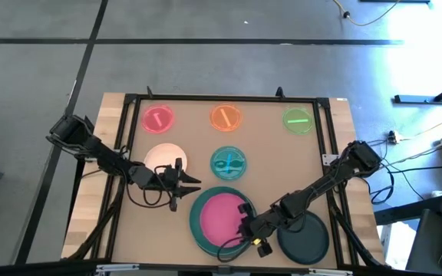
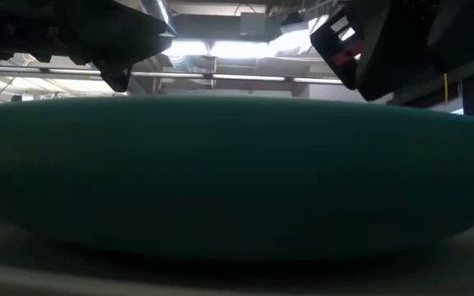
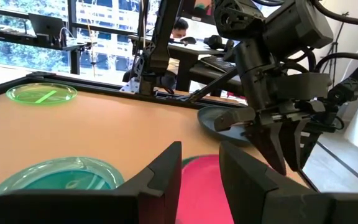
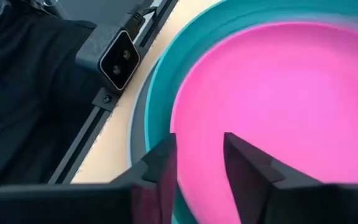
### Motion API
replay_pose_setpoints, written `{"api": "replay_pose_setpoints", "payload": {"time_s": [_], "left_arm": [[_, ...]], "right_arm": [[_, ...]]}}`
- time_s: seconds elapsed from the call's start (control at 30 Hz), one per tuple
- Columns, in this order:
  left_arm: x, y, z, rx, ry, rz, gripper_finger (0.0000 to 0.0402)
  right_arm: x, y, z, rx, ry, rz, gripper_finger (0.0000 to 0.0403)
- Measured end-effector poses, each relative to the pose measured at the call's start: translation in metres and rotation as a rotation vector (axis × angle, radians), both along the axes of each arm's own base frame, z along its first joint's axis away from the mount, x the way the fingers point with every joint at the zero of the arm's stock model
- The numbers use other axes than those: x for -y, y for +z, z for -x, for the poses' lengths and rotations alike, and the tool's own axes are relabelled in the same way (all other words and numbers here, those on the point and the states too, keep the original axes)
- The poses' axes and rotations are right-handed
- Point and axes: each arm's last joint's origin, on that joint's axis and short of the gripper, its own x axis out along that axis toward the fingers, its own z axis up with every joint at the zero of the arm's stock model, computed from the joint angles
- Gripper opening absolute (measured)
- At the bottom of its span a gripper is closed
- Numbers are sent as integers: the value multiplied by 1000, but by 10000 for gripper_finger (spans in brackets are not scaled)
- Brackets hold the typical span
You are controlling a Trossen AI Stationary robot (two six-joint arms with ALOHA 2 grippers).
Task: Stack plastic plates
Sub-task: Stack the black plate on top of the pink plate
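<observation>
A magenta plate [image 1: 222, 217] lies inside a large teal plate [image 1: 198, 221] near the table's near edge. A grey rim [image 4: 137, 134] shows under the teal plate [image 4: 166, 81]. My right gripper [image 1: 248, 226] is open and points down over the right part of the magenta plate [image 4: 291, 106], and I see no touch. My left gripper [image 1: 184, 182] is open beside the pale pink plate [image 1: 162, 159], holding nothing. The clear blue plate [image 1: 228, 162] lies mid-table. The black plate [image 1: 304, 238] rests right of the stack. The teal plate [image 2: 237, 173] fills the low view.
Small translucent pink [image 1: 158, 119], orange [image 1: 225, 117] and green [image 1: 298, 121] plates lie in a row by the far edge. A black frame rail [image 1: 221, 98] borders the table. The low camera [image 4: 118, 59] sits on the near rail beside the stack. People sit in the room behind.
</observation>
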Motion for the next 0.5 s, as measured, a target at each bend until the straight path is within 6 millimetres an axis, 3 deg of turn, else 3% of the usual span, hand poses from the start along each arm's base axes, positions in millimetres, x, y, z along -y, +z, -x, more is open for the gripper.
{"api": "replay_pose_setpoints", "payload": {"time_s": [0.2,0.5], "left_arm": [[0,0,0,-1,-7,1,101],[0,-1,0,-12,-11,-4,101]], "right_arm": [[9,23,17,-99,-20,-46,146],[9,54,73,-182,-183,95,147]]}}
